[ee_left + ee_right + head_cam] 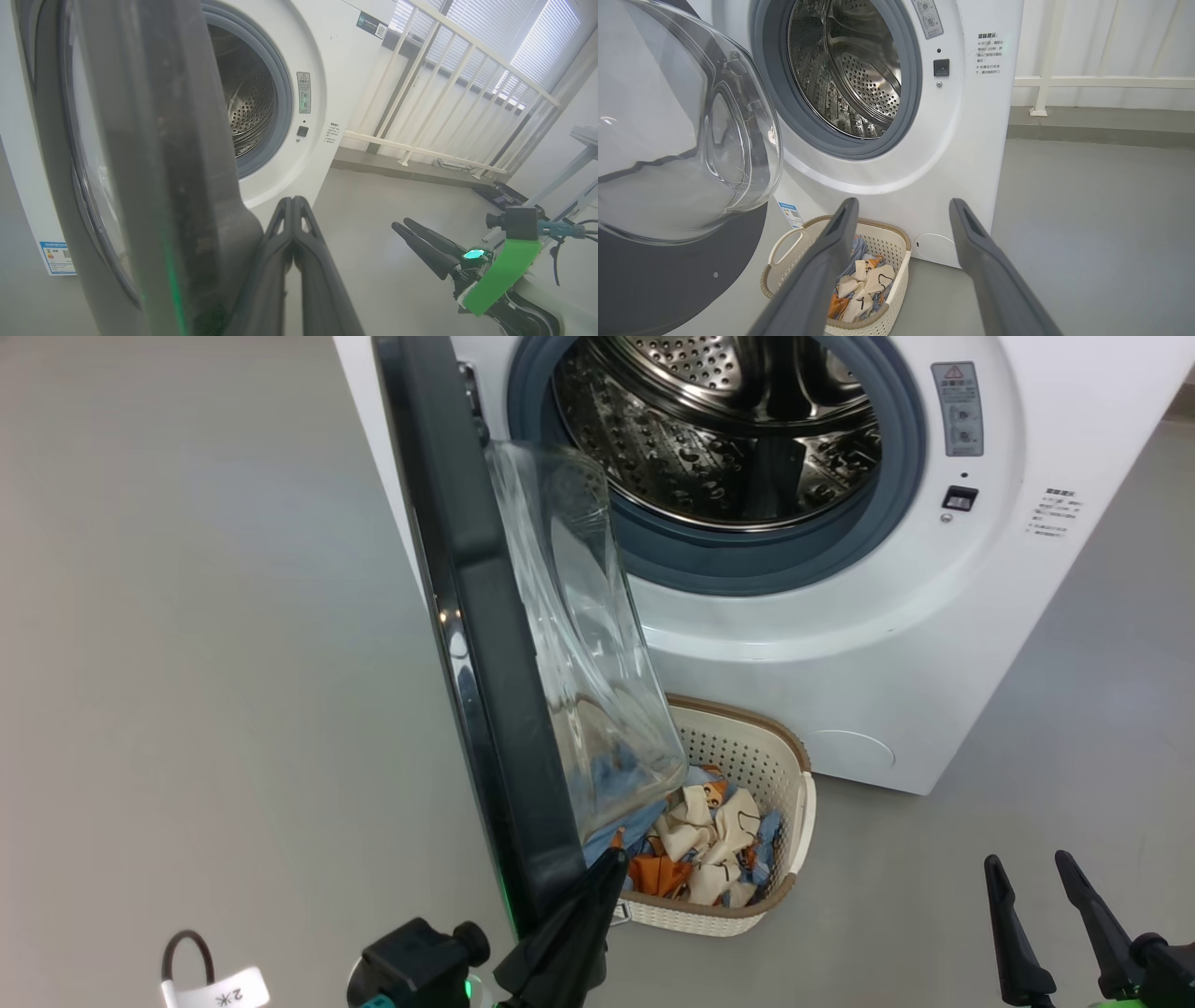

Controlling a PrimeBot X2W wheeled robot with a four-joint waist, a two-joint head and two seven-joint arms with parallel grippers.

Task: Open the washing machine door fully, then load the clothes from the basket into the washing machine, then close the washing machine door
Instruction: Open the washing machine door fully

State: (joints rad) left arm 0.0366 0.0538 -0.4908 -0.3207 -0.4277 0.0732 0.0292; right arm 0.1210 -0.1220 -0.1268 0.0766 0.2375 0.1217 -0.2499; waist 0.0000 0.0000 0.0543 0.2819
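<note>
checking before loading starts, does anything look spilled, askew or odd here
Nothing spilled or damaged. The washing machine door stands only partly open, its glass bowl overhanging part of the basket, so some clothes sit beneath it.

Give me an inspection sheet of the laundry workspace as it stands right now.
Surface: grey floor, smooth.
Job's things: washing machine door swung open, its glass over the basket; clothes piled in the basket, which stands in front of the washing machine; no clothes seen in the drum.
Clutter: nothing seen.
Grippers: left gripper shut, tip by the door's lower edge; right gripper open, holding nothing.
Cables: dark cable loop with a white tag near the robot.
Surroundings: white railing and blinds beyond the machine.
</note>
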